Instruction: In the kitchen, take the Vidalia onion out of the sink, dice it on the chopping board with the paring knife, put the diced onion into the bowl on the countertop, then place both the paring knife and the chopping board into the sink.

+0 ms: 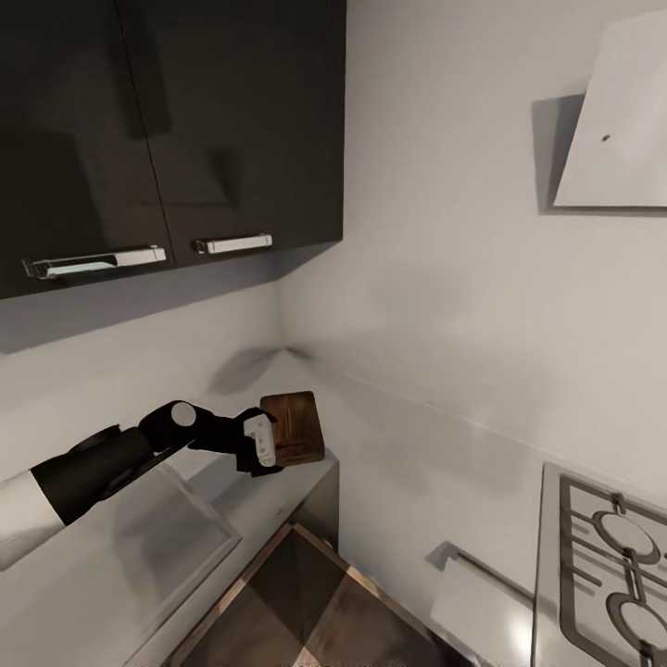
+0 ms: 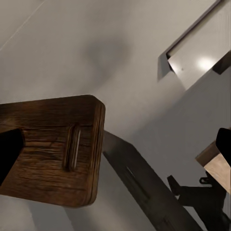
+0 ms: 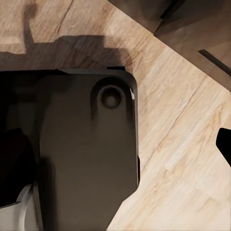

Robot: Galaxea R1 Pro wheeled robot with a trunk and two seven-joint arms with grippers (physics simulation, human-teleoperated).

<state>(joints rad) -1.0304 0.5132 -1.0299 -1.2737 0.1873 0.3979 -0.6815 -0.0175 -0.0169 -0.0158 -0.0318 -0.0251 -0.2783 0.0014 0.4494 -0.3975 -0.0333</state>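
Item 1. Rectangular dark brown wooden chopping board (image 1: 295,426) with visible grain, rounded corners and a routed grip slot. Resting on the grey glossy counter (image 1: 111,565), at about 8 o'clock of the head view's centre, in front of the room corner. It is lying flat, face up. Judgement: not gripped, yet to be carried to the sink, as the task's last step asks.

Item 2. Left tool (image 1: 269,443), black with a white side plate, on a black forearm entering from 8 o'clock. Open at the board's near edge; in the left wrist view one dark finger (image 2: 8,151) overlaps the board (image 2: 53,149).

Item 3. Right tool. A dark fingertip (image 3: 225,143) shows at the edge of the right wrist view; whether it is wide or narrow, I cannot tell. It hangs over the robot's glossy black base plate (image 3: 82,154) and pale wood-plank floor (image 3: 192,159), apparently idle.

Item 4. Surroundings. Glossy black wall cabinets with chrome handles (image 1: 176,130) at 11 o'clock; white slanted range hood (image 1: 616,120) at 2 o'clock; steel hob with grates (image 1: 607,574) at 4 o'clock.
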